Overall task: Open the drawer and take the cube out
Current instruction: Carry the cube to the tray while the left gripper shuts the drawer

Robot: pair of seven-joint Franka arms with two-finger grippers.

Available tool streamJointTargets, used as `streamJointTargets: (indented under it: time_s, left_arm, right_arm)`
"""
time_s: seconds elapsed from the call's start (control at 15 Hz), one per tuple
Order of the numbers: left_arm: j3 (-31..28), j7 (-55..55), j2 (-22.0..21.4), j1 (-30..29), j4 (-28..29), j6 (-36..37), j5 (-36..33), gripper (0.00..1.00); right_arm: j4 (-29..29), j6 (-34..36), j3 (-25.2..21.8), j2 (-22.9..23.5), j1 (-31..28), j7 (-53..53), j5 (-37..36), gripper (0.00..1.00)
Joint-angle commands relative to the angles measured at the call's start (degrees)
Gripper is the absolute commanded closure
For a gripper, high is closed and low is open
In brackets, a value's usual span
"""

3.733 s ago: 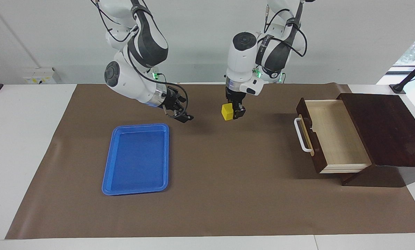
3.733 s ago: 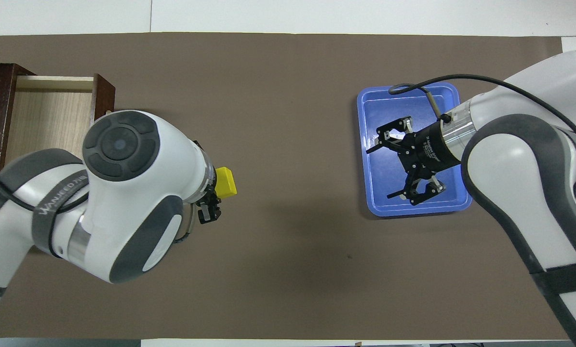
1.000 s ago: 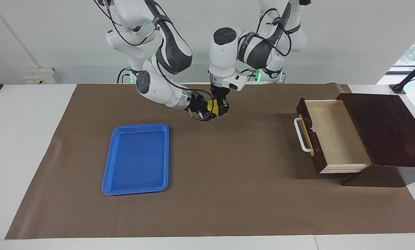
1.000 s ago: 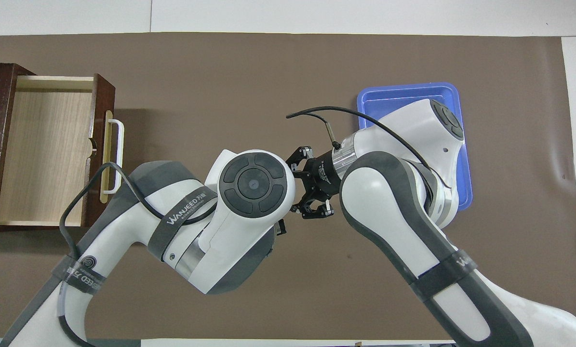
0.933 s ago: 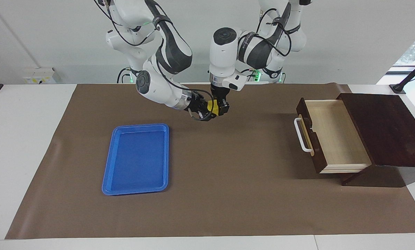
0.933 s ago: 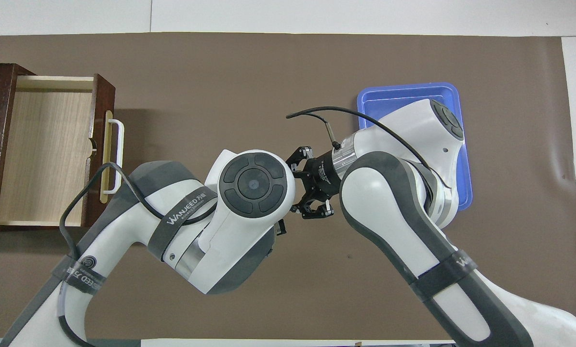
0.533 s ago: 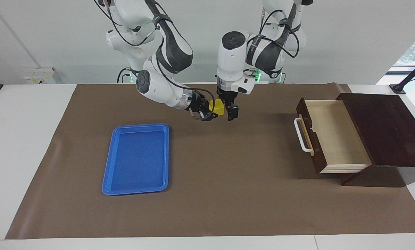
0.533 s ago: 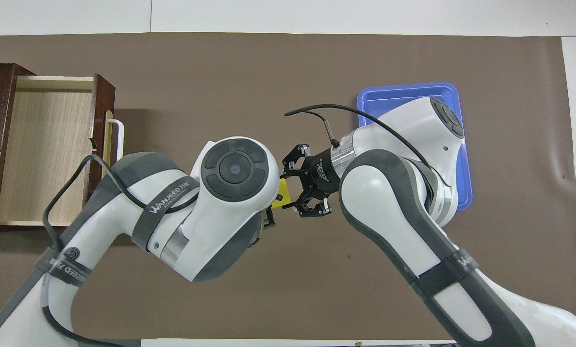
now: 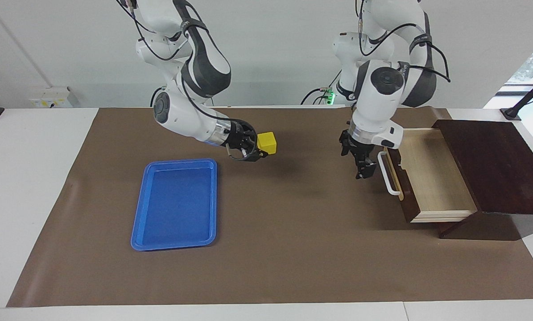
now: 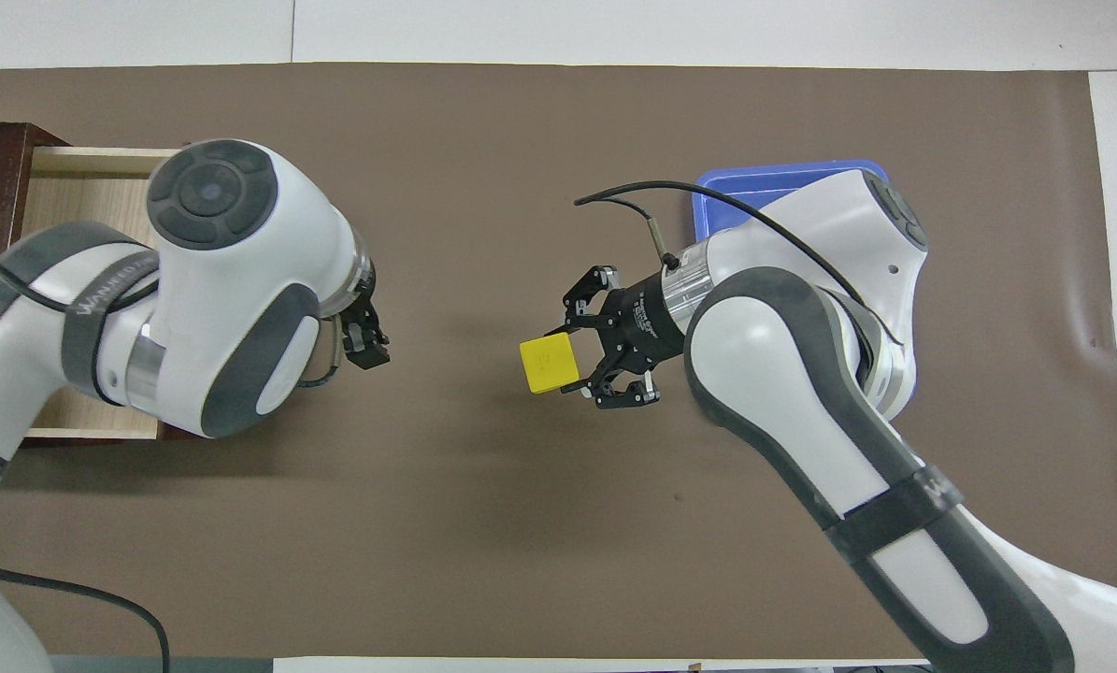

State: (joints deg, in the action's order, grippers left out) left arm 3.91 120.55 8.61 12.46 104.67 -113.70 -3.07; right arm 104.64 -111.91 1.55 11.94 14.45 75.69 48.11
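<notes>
Cube: small bright yellow block, plain faces, tilted slightly. Clamped at the tip of the right end effector, sticking out past its fingertips toward the left arm's end, up in the air over bare brown surface.

Drawer: pulled well out of its dark brown box, pale wood interior exposed, nothing visible inside. Dark front with white bar handle and tan strip. Left end effector hangs well out from the handle, in front of the drawer front, not touching it, holding nothing.
</notes>
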Motion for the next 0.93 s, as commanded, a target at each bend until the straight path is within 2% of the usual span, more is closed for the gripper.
streamJointTargets:
  time_s: [0.0, 0.27, 0.47, 0.67, 0.87]
  left_arm:
    - [0.75, -6.0, -0.35, -4.45, 1.85, -3.62, -1.85, 0.0]
    - [0.75, -18.03, -0.53, -10.43, 3.25, -5.91, -1.85, 0.0]
    - [0.75, -28.14, -0.53, -14.21, 3.61, -6.44, -1.85, 0.0]
    - [0.75, -36.94, -0.53, -18.51, 3.61, -7.23, -1.85, 0.0]
    - [0.75, -43.62, -0.53, -22.21, 3.52, -7.94, -1.85, 0.0]
  right_arm:
    - [-1.72, 1.87, 0.3, 1.51, -6.26, -4.39, -1.0, 1.0]
    - [-1.11, 1.61, 0.12, 2.56, -13.46, -10.72, -5.04, 1.0]
    - [-1.02, 1.52, 0.12, 5.71, -18.05, -12.57, -6.79, 1.0]
    - [-0.84, 0.03, 0.03, 8.88, -20.42, -16.79, -8.56, 1.0]
    - [-0.84, -3.83, 0.03, 11.17, -22.19, -16.28, -7.69, 1.0]
